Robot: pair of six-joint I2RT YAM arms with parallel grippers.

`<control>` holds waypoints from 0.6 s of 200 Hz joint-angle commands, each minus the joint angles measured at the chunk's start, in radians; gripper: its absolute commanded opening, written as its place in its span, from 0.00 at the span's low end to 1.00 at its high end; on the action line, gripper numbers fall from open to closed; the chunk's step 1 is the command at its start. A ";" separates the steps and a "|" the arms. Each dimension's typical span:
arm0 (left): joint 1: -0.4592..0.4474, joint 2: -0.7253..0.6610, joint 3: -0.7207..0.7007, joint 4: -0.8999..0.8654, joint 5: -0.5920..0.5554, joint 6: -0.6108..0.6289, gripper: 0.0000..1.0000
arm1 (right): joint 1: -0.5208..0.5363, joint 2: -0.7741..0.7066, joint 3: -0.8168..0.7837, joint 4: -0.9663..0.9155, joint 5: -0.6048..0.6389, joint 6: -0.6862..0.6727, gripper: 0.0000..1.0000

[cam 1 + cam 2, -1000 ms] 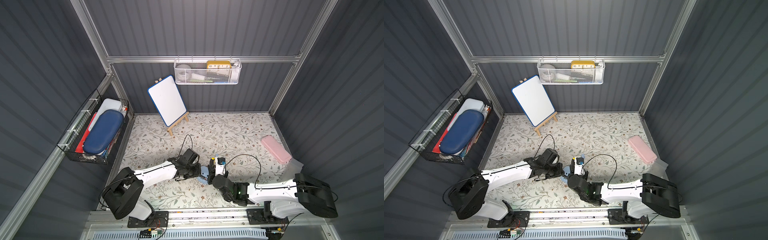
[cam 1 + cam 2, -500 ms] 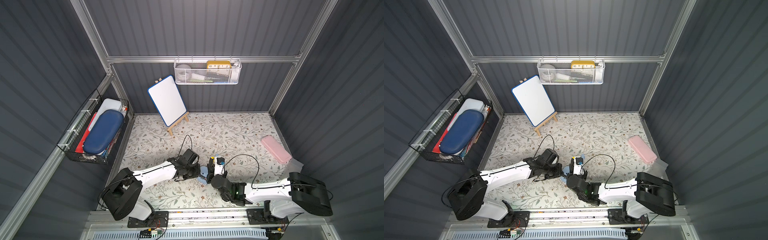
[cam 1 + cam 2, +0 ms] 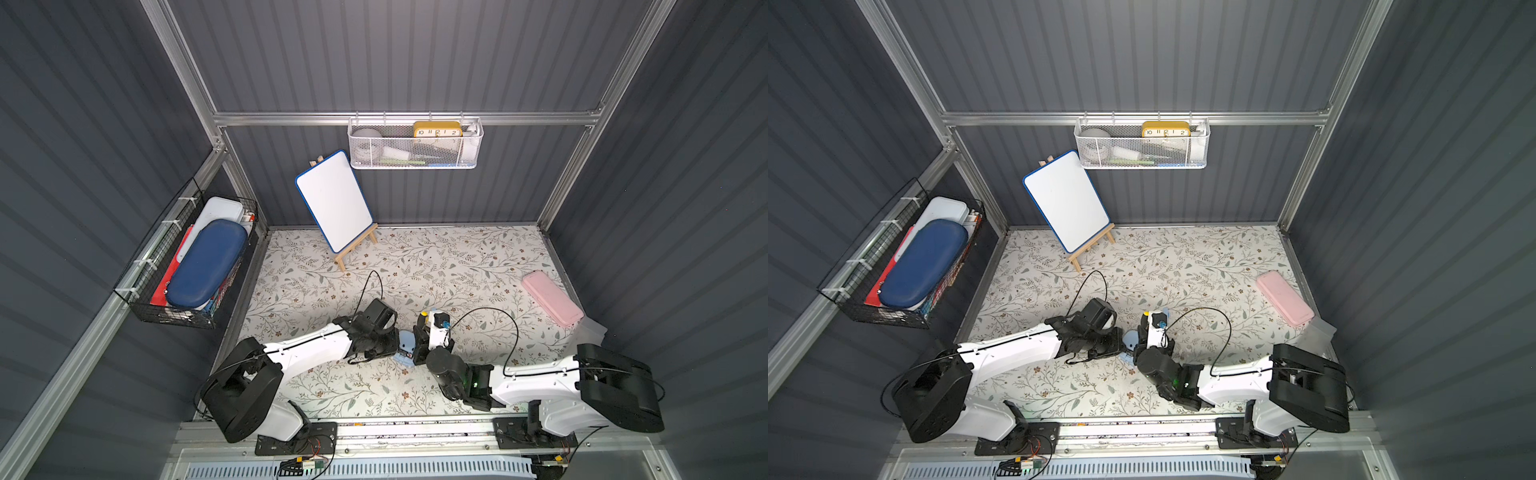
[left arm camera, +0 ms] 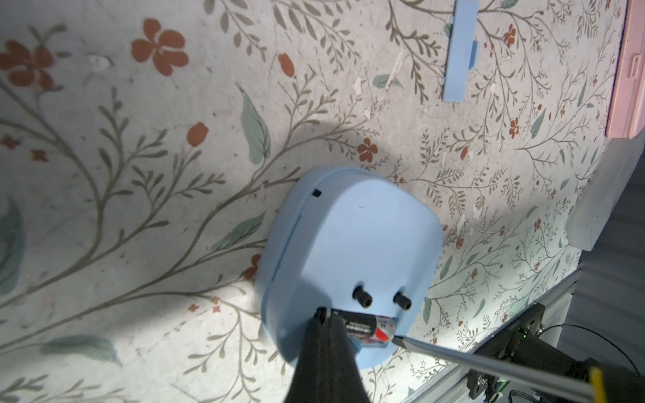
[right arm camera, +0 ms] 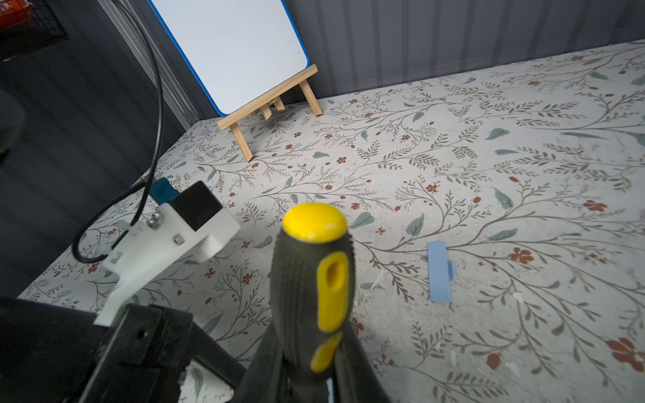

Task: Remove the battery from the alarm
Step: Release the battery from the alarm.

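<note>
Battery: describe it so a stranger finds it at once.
Mid-front on the flowered mat lies the pale-blue alarm. In its back, beside two black knobs, sits the battery: short, dark, red-banded, unlike the long grey-shafted screwdriver nearby.

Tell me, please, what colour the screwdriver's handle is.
The handle is black and yellow, clearest in the right wrist view.

Soft, even overhead light fills the dark grey corrugated metal walls point(image 3: 415, 62) in both top views. Focus is crisp, and wide-angle perspective splays the walls outward at the edges. Faint shadows fall on the bright floral-patterned table covering point(image 3: 436, 266). In the left wrist view, a broad soft shadow lies beside the pale-blue rounded plastic alarm point(image 4: 363, 244), and the left gripper point(image 4: 324, 314) blurs near the lens. In the right wrist view, the black-and-yellow rubber-handled screwdriver point(image 5: 314, 272) is slightly soft and the foreground is dim.
</note>
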 commanded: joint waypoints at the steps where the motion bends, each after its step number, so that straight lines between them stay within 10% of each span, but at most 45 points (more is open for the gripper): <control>1: -0.002 -0.020 -0.032 -0.059 -0.022 -0.015 0.00 | -0.011 -0.005 -0.016 0.067 -0.017 0.000 0.00; 120: -0.004 -0.031 -0.054 -0.045 -0.005 -0.025 0.00 | -0.020 0.043 0.043 -0.091 -0.052 -0.059 0.00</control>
